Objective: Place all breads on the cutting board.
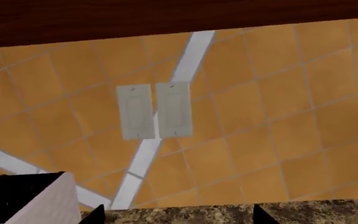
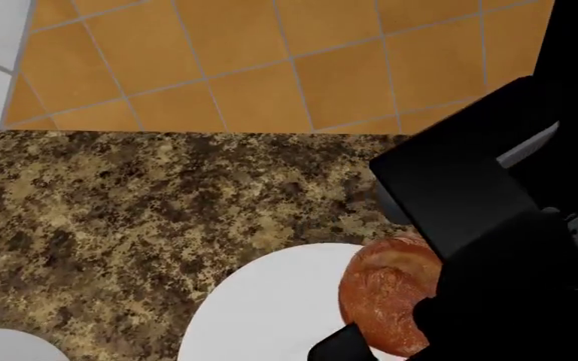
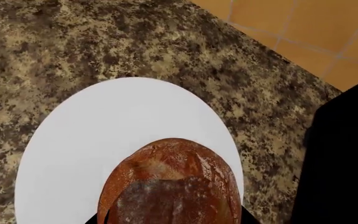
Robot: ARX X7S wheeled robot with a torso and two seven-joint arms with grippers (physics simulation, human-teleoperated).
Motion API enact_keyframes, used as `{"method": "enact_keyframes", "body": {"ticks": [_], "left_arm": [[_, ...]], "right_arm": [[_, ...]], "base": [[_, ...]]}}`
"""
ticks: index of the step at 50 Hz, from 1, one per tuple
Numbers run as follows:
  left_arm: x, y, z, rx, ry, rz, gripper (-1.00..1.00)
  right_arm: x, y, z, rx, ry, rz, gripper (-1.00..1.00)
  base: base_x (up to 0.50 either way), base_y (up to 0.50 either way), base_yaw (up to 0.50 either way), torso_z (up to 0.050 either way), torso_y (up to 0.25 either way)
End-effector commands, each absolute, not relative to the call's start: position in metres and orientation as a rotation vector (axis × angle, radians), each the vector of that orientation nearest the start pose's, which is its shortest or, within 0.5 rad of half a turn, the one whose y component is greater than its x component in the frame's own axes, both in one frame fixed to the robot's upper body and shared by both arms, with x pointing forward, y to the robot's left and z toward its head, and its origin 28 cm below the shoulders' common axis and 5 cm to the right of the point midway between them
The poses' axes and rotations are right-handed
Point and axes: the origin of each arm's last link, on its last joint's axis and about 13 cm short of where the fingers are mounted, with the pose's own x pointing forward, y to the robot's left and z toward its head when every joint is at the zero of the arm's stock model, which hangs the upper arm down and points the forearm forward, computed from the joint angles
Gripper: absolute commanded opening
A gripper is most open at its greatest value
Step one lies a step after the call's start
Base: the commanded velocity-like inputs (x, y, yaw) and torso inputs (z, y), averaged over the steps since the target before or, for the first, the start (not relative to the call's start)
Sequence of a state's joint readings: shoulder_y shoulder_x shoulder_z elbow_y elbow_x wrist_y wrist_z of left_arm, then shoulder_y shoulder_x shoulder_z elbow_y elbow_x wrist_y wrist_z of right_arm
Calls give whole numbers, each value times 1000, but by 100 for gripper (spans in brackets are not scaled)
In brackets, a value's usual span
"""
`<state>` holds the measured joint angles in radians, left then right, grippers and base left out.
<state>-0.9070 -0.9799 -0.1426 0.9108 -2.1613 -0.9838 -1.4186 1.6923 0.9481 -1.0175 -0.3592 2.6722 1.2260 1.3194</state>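
Boule (image 3: 171,184) is held by the right gripper above a white plate (image 3: 104,135), toward the plate edge nearest the right wrist camera. Plate rests on the speckled granite tabletop (image 3: 104,42). In the head view the boule (image 2: 390,297) is at the right edge of the plate (image 2: 269,308), partly covered by the black right arm (image 2: 490,226).

Right gripper: only dark slivers show at the bottom edge of the right wrist view, on either side of the boule. Fingertips are cut off by the frame, so how wide they stand cannot be told. Boule fills the space directly in front of that camera and is held in the gripper, lifted off the plate.

Left gripper: two dark tips show at the bottom of the left wrist view, well apart, nothing between them, so it reads as open and empty. That camera looks at the orange tiled wall (image 1: 278,116) with two pale switch plates (image 1: 154,111) side by side, a dark wood strip above, and a black box-shaped object (image 1: 17,191) in the corner.

A second white plate (image 2: 3,347) shows at the lower left of the head view, apart from the first.

Loaf and cutting board are not in view.
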Motion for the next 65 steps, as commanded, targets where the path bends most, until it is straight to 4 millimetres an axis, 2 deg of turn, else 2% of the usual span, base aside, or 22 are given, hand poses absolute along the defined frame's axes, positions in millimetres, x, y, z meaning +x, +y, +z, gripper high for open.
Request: {"method": "enact_keyframes", "body": {"ticks": [1, 5, 10, 17, 29, 37, 40, 41, 44, 61, 65], "left_arm": [[113, 262, 330, 234, -53, 44, 100], [107, 267, 343, 333, 6, 15, 100], [95, 275, 369, 352, 90, -27, 100], [88, 279, 376, 386, 201, -71, 100], [77, 289, 390, 339, 384, -145, 100], [71, 294, 381, 277, 484, -236, 100], [65, 299, 379, 295, 494, -195, 100], [65, 302, 376, 235, 545, -180, 100], [63, 304, 374, 202, 577, -186, 100], [63, 299, 355, 242, 701, -246, 100], [69, 298, 351, 252, 721, -250, 100]], "right_arm": [[150, -148, 350, -392, 596, 380, -100], [149, -149, 351, -388, 591, 377, -100], [152, -150, 350, -384, 591, 374, -100], [152, -151, 353, -383, 579, 373, -100], [151, -154, 350, -377, 579, 367, -100], [151, -155, 351, -376, 571, 365, -100], [150, -155, 347, -372, 582, 369, -100], [151, -156, 346, -370, 585, 368, -100], [154, -156, 344, -366, 588, 370, -100], [154, -155, 340, -365, 593, 380, -100], [154, -156, 341, -366, 593, 372, -100]], "base": [[0, 0, 0, 0, 0], [0, 0, 0, 0, 0], [0, 0, 0, 0, 0], [0, 0, 0, 0, 0], [0, 0, 0, 0, 0], [0, 0, 0, 0, 0], [0, 0, 0, 0, 0], [0, 0, 0, 0, 0], [0, 0, 0, 0, 0], [0, 0, 0, 0, 0], [0, 0, 0, 0, 0]]}}
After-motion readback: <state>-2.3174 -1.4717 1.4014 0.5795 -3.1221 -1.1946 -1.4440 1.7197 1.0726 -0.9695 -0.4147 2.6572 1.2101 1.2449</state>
